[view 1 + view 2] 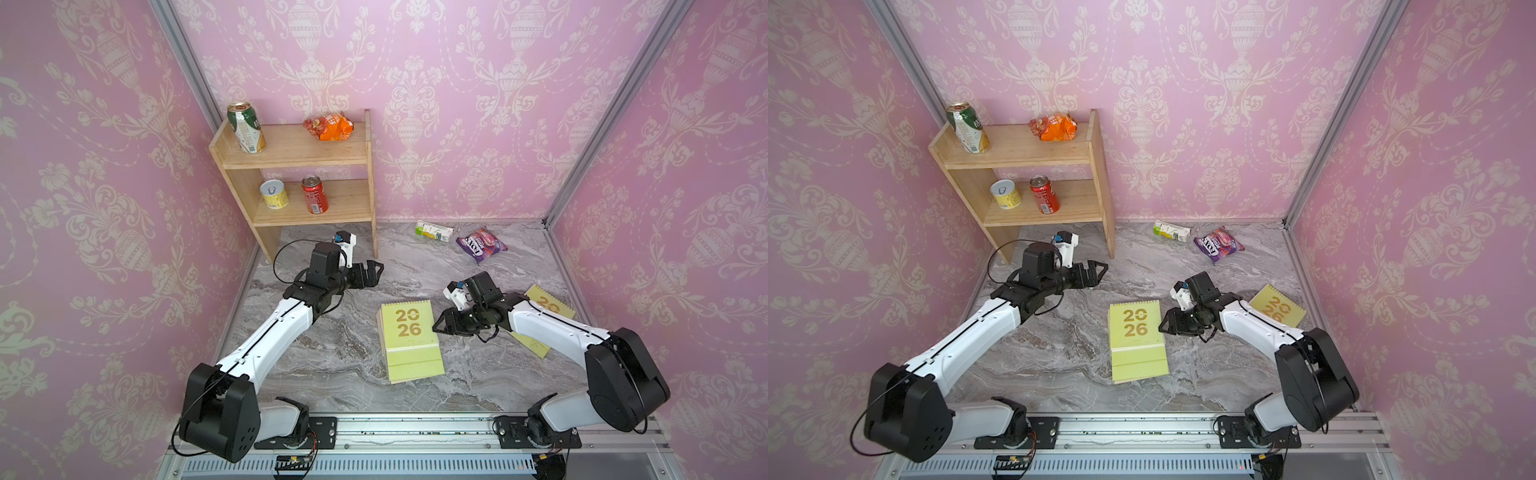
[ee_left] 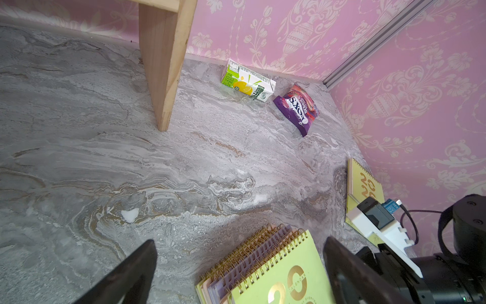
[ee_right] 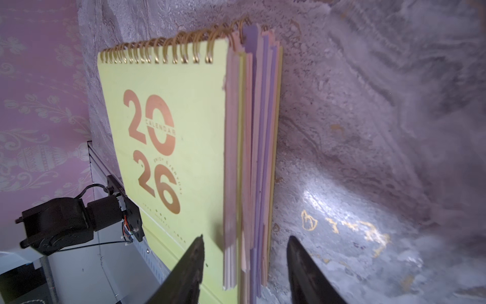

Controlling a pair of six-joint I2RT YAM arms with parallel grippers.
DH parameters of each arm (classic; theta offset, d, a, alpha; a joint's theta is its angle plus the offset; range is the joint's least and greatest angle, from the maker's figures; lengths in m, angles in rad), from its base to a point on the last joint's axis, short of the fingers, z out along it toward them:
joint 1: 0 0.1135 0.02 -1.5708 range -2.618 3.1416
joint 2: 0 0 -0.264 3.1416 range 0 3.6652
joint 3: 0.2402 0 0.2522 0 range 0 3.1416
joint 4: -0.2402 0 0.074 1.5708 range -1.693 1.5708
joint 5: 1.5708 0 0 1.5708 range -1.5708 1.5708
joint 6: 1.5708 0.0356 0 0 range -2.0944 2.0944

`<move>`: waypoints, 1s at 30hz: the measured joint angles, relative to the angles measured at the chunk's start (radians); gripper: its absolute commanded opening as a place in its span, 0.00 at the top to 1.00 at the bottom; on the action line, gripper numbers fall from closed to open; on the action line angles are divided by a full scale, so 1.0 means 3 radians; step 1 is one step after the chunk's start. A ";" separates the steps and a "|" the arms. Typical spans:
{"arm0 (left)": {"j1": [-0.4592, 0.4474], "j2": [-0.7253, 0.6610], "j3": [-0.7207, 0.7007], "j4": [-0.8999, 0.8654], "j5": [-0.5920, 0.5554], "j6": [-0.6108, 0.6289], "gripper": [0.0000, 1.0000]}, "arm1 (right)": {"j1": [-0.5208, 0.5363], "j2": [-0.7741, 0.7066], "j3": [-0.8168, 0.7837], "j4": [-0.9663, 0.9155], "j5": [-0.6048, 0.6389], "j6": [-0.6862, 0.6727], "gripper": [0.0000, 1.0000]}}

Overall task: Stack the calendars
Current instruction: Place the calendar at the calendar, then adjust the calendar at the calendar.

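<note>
Top calendar (image 1: 409, 332) yellow-green with gold "2026"; stack (image 3: 259, 158) edges beneath lilac and peach; bench (image 1: 332, 353) grey marble, brown-veined; walls (image 1: 457, 83) pink with cream damask; packet (image 1: 481, 244) purple; carton (image 1: 434, 231) white and green; shelf (image 1: 291, 145) pale wood

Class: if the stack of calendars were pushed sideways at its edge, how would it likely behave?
The stack of calendars would probably shear, not move as one: its layered edges sit uneven. The gold spiral coils may catch on each other. Lying flat, it seems unlikely to tip.
</note>
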 measured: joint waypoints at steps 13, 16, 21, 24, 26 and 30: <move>0.0000 0.0000 0.0000 -0.0008 0.0010 0.0000 0.01 | 0.0140 0.0172 0.0243 0.0085 0.0065 0.0001 0.54; 0.0000 0.0000 0.0000 -0.0022 0.0010 0.0000 0.01 | 0.0170 0.0229 0.0280 0.0113 0.0065 0.0001 0.54; 0.0000 0.0000 0.0000 -0.0023 0.0010 0.0000 0.01 | 0.0198 0.0278 0.0312 0.0113 0.0066 0.0001 0.54; 0.0000 0.0001 0.0000 -0.0023 0.0011 0.0000 0.01 | 0.0198 0.0295 0.0336 0.0113 0.0066 0.0001 0.54; 0.0000 0.0004 0.0000 -0.0023 0.0015 -0.0001 0.01 | 0.0198 0.0299 0.0357 0.0111 0.0067 0.0004 0.54; 0.0000 0.0004 0.0000 -0.0023 0.0045 0.0000 0.01 | 0.0198 0.0312 0.0413 0.0086 0.0094 0.0008 0.52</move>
